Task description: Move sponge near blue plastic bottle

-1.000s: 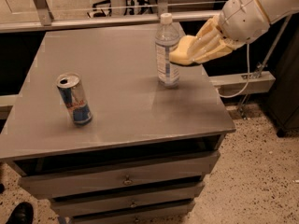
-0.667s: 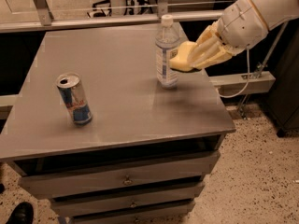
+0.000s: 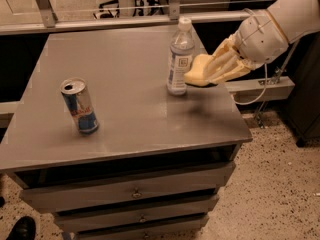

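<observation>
The blue plastic bottle (image 3: 179, 57) leans slightly near the back right of the grey cabinet top (image 3: 125, 104), clear with a white cap. My gripper (image 3: 212, 73) reaches in from the right on a white arm and is shut on the sponge (image 3: 198, 72), a pale yellow foam block. The sponge is held just right of the bottle, close to its lower half and a little above the surface, casting a shadow below.
A blue-silver drink can (image 3: 79, 106) stands at the front left of the top. Drawers (image 3: 130, 193) run below the front edge. A metal rail (image 3: 100, 23) lies behind. A shoe (image 3: 21, 229) shows at the bottom left on the speckled floor.
My gripper with the sponge has moved down and slightly right, closer to the cabinet top. The bottle has tilted slightly; the can has not moved.
</observation>
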Controlling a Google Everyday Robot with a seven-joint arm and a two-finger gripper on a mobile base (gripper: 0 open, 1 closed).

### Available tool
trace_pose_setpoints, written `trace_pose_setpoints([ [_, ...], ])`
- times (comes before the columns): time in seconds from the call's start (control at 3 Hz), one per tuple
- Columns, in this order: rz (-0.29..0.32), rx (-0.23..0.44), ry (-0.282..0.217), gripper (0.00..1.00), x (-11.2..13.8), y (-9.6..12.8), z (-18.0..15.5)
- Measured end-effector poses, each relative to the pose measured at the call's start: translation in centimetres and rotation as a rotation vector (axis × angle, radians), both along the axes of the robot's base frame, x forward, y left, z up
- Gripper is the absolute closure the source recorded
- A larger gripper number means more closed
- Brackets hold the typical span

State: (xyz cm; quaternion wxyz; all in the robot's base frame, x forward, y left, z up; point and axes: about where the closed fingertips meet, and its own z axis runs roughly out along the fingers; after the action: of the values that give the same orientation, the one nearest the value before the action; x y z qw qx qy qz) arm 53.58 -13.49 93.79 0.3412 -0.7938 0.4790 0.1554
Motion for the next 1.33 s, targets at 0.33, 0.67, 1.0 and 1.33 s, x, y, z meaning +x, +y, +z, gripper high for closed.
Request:
trace_pose_setpoints([
  [0.33, -0.004, 0.001, 0.021, 1.0, -1.1, -0.6, -1.7],
  [0.67, -0.009, 0.006, 0.03, 1.0, -1.4, -0.7, -2.7],
  [1.0, -0.022, 0.014, 0.032, 0.81, -0.8, -0.4, -4.0],
  [1.33, -0.039, 0.019, 0.032, 0.57, 0.0, -0.4, -5.0],
])
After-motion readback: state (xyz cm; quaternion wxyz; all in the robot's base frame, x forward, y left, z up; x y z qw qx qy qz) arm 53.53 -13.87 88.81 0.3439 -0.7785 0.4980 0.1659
